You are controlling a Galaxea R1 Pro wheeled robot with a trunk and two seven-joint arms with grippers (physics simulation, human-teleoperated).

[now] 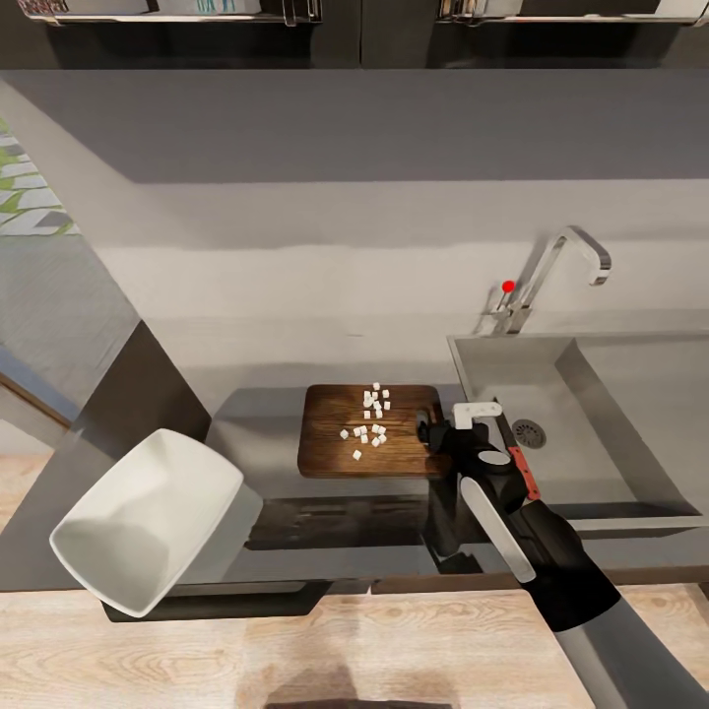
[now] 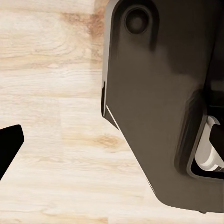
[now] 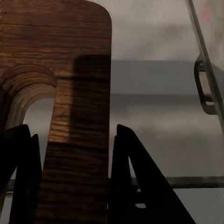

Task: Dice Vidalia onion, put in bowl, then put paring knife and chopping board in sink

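— Overhead, then, what is lying where?
— Diced onion [image 1: 369, 418] is sitting on the chopping board [image 1: 325, 453], beside the sink [image 1: 591, 433]; the paring knife [image 1: 519, 461] is lying along the basin's edge; the bowl [image 1: 143, 517] is overhanging the countertop [image 1: 256, 433] front edge.
— Left wrist?
— Wooden floor [image 2: 51, 93] is showing; grip unclear.
— Right wrist?
— The right gripper [image 3: 77, 182] is clamping the board's handle end.

Pale wood floor [image 1: 295, 640] below dark cabinets [image 1: 246, 30].
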